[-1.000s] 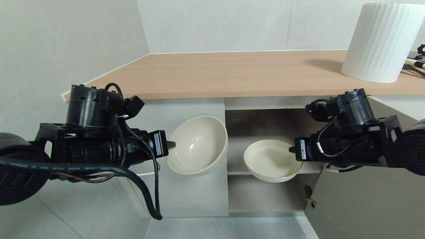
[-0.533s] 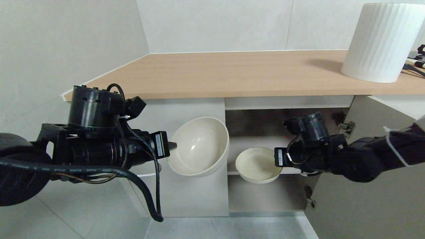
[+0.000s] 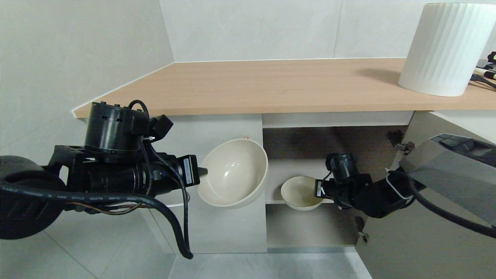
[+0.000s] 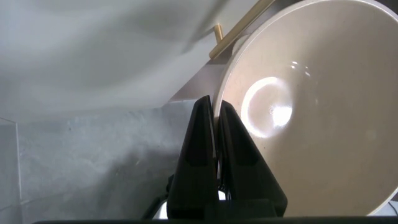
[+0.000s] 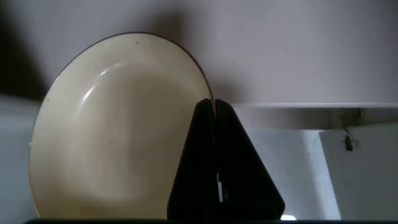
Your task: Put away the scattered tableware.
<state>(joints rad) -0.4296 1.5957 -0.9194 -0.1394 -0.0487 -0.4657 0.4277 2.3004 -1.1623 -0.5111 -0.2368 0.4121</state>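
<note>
Left gripper: clamped on the rim of the bowl. In the left wrist view the fingers pinch the rim, one inside and one outside. The bowl is tipped on its side, held in the air in front of the closed cabinet door, just under the bench edge.

Right gripper: clamped the same way on the rim of the dish. The dish is roughly level, inside the open compartment at the front of the shelf. Cannot tell whether the dish touches the shelf.

Bowl and dish are apart. A white ribbed container stands on the bench at far right.
</note>
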